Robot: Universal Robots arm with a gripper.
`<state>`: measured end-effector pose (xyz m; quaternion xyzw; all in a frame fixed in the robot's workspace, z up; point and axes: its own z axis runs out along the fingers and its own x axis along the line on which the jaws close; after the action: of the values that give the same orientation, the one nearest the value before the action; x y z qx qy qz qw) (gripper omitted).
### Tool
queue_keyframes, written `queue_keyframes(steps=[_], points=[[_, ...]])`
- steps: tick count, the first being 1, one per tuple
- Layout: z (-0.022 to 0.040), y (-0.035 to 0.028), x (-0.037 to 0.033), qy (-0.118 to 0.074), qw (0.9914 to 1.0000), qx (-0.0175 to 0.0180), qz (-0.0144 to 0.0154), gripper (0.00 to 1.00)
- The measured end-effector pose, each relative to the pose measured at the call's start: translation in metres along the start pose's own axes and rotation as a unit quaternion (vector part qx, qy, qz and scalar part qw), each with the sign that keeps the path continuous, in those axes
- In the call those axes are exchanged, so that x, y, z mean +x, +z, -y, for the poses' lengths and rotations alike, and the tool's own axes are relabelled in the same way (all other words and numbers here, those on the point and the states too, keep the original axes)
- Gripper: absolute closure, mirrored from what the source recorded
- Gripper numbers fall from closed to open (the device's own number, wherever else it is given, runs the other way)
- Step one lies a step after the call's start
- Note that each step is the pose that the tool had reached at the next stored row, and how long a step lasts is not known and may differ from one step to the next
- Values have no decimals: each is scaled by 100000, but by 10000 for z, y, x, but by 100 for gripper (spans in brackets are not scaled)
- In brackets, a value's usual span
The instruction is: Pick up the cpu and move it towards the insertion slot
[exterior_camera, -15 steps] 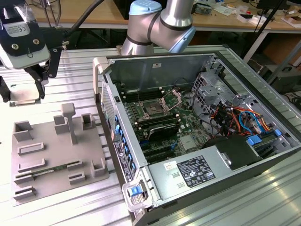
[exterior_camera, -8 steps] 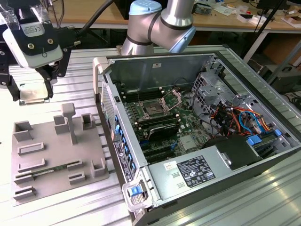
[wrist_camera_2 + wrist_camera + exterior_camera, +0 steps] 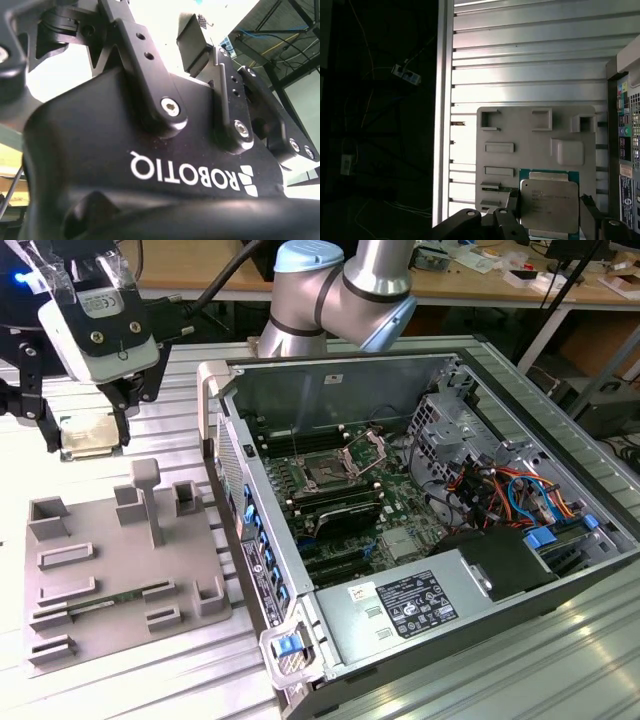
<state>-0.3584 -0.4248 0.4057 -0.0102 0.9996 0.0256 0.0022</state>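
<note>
You have the black claw [image 3: 88,437] closed on opposite edges of the small flat silver-topped square cpu [image 3: 549,204], held level, presumably for seating, above the ribbed metal tabletop [image 3: 185,390], well apart from the dark square metal-framed insertion slot [image 3: 325,472].

— Where does print stand in this shot?
— White lettering [image 3: 192,177] runs across the black body of the claw [image 3: 85,432]. Faint engraved lines cover the lid of the cpu [image 3: 549,204], too small to make out.
— And on the computer?
— A black-and-white label [image 3: 416,606] sits on the power supply [image 3: 350,635], with a small white sticker [image 3: 361,592] just beside it. More stickers [image 3: 625,145] line the edge of the case [image 3: 624,60].
</note>
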Motion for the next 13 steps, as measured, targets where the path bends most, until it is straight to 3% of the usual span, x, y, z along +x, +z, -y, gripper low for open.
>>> queue_keyframes(steps=[13], points=[[4, 1, -228, 0, 100000, 4, 0, 46]])
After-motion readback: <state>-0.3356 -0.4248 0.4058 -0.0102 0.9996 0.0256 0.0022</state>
